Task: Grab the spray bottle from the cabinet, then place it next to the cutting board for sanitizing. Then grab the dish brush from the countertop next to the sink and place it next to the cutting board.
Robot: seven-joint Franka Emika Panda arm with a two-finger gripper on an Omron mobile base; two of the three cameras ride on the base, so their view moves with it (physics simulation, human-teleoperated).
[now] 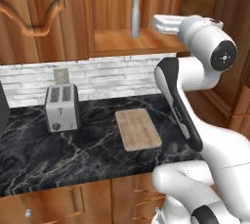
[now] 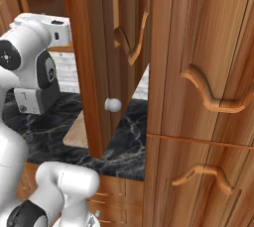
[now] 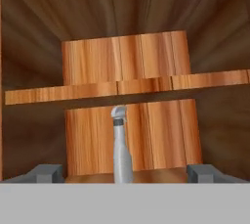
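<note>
- Spray bottle (image 3: 122, 152) upright on cabinet (image 1: 132, 42) shelf, centred just beyond tool (image 3: 124, 173).
- Tool fingers (image 3: 46, 173) spread wide, gripping nothing.
- Cutting board (image 1: 138, 128) and toaster (image 1: 62, 107) on table (image 1: 73, 154) below.

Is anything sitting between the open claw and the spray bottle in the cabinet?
No. In the hand view the spray bottle stands alone on the cabinet shelf, centred between the claw fingertips, with bare space before it.

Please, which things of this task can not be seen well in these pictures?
- Cutting board: right base view, mostly hidden behind the open cabinet door.
- Spray bottle: hand view, base hidden behind the grey band at the bottom.
- Gripper: hand view, open, just the fingertips show.
</note>
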